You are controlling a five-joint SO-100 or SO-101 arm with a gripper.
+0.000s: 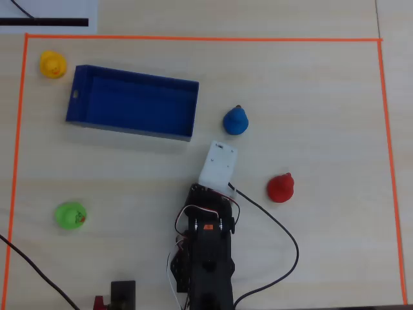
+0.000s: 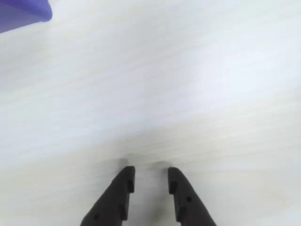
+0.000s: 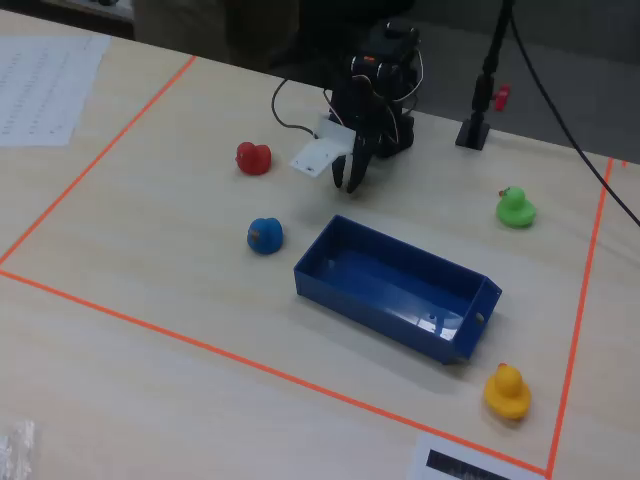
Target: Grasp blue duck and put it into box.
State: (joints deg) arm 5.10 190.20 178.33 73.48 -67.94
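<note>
The blue duck (image 1: 236, 121) stands on the pale wood table to the right of the box (image 1: 129, 128), a dark-blue open-top tray that is empty. In the fixed view facing the arm the blue duck (image 3: 264, 235) is left of the box (image 3: 370, 305). My gripper (image 3: 348, 184) hangs low over the table on my side of the box and beside the duck, touching neither. In the wrist view the gripper (image 2: 150, 173) has its two dark fingers a little apart with bare table between them. A corner of the box (image 2: 23, 12) shows at top left. The duck is out of the wrist view.
A red duck (image 1: 281, 188) sits right of the arm, a green duck (image 1: 70, 215) at lower left and a yellow duck (image 1: 53, 64) left of the box. Orange tape (image 1: 193, 39) frames the work area. A white camera housing (image 1: 217, 165) covers the gripper from above.
</note>
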